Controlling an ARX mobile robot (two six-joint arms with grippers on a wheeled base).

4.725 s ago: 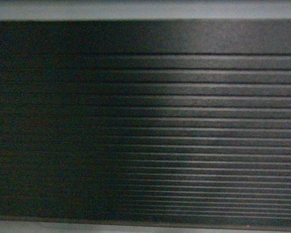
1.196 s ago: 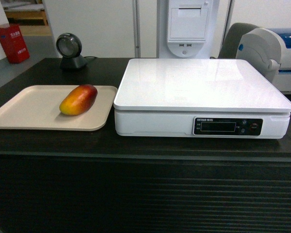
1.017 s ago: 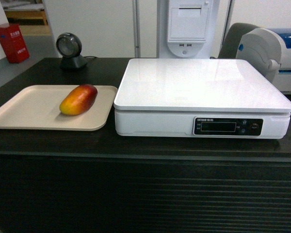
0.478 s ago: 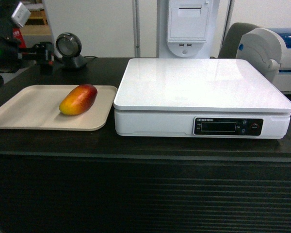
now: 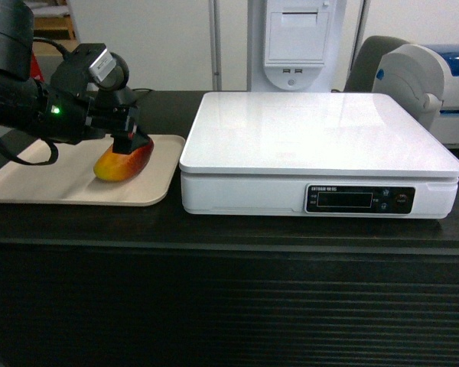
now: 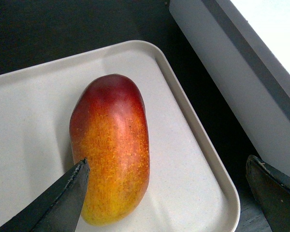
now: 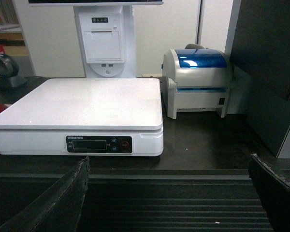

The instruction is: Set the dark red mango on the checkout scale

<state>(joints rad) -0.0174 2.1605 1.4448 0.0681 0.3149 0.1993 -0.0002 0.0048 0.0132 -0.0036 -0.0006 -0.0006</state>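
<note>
The dark red mango (image 5: 124,161) lies unmoved on the tray (image 5: 46,180) at left of the frame; the left gripper (image 5: 122,139), newly arrived from upper left, is just above it with fingers apart. The right gripper (image 7: 169,193) is spread too.

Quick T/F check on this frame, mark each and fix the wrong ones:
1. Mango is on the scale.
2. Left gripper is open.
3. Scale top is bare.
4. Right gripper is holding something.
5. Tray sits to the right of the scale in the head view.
1. False. The mango lies on the beige tray.
2. True. The left gripper is open, jaws just above the mango.
3. True. Nothing rests on the scale.
4. False. The right gripper is open and empty, facing the scale from in front of the counter.
5. False. The tray sits to its left.
</note>
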